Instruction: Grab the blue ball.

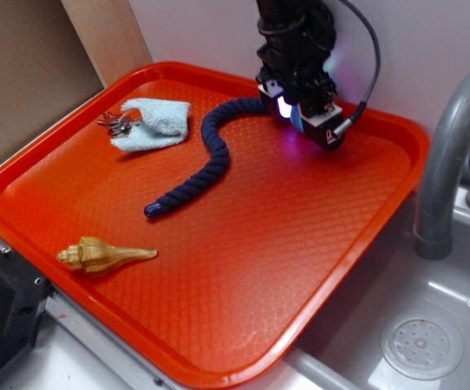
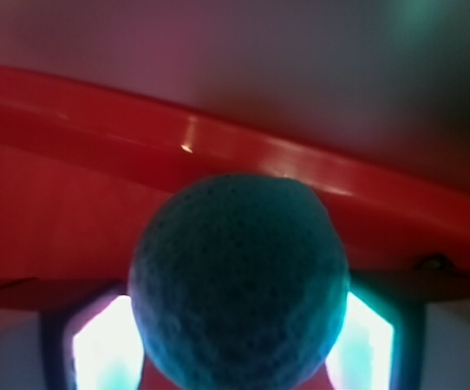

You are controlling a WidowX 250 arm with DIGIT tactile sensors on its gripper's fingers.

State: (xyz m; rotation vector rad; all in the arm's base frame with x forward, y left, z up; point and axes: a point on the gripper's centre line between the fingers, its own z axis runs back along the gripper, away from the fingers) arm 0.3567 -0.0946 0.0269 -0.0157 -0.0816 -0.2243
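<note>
Progress looks nearly complete: gripper (image 1: pixel 298 114) at the orange tray's (image 1: pixel 243 357) far edge seemingly clasps the blue ball (image 2: pixel 239 280); only lifting remains.
</note>
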